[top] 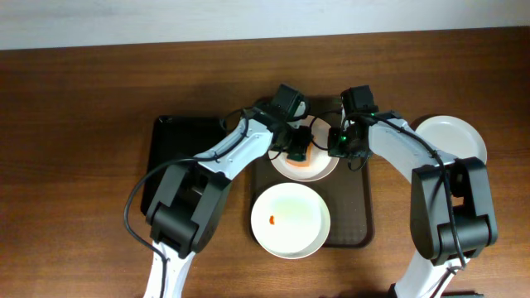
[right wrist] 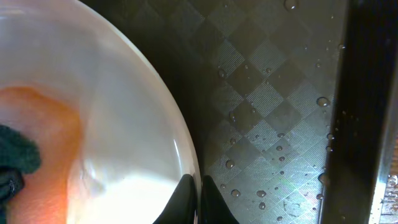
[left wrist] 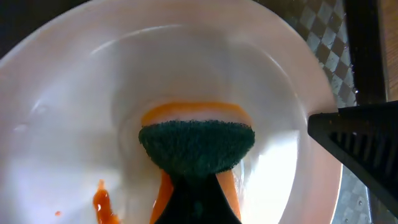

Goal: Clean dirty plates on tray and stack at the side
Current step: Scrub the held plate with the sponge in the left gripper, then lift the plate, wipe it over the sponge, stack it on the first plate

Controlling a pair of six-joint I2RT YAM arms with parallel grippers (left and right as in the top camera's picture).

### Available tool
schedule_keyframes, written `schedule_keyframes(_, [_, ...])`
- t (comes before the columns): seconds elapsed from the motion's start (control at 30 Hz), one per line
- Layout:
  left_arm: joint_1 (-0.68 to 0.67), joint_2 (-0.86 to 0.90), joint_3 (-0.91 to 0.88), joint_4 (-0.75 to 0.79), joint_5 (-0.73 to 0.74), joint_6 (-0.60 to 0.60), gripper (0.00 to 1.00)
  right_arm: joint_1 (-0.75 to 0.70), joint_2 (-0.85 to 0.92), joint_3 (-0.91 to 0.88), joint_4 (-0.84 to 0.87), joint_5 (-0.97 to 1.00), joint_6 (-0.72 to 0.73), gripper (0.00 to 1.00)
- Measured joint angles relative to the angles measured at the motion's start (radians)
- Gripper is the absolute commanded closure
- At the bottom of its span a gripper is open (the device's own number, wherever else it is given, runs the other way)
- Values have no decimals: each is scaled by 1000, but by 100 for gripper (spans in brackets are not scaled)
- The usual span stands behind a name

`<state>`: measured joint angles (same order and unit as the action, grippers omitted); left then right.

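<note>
At your far left, a small black rectangular tray [top: 178, 157] lies on the dark wooden table [top: 74, 124], just beside the large brown rectangular tray [top: 352, 207] with the raised rim.

Your left gripper [top: 296, 149] reaches over the far half of the brown tray. Its fingers are clamped on an orange sponge with a green scouring face [left wrist: 196, 146]. The orange side presses onto the floor of the far white round plate [top: 321, 168]. The left wrist view shows an orange-red smear [left wrist: 102, 202] on this plate, just left of the sponge.

In the near half of the brown tray sits the near white round plate [top: 298, 236], with its own small orange-red mark [top: 272, 220] left of centre. You cannot tell whether the two plates touch.

Your right gripper [right wrist: 199, 196] is at the far plate's right edge, with its fingers pinched on the rim. Beside it, water droplets [right wrist: 320, 101] dot the tray's chequered floor.

Furthest right, a third white round plate [top: 451, 141] rests on the table off the brown tray, partly hidden by your right arm.
</note>
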<state>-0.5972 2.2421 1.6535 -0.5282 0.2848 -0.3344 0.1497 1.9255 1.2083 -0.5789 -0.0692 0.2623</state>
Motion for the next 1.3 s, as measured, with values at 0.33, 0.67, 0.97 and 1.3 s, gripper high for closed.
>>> schedule_keyframes(0.33, [-26,31,163,-311,-515,130,100,9,0,5,-49,-61,22,96])
schedule_keyframes(0.67, [164,43,623,-891,-503,106,100,6,-1,13,-76,-30,4,96])
schedule_keyframes(0.97, [570,2,195,-751,-268,167,100,6,-1,17,-72,-19,-12,96])
schedule_keyframes(1.3, [581,-202,-49,-532,-203,204,0,6,0,43,-103,-16,-61,96])
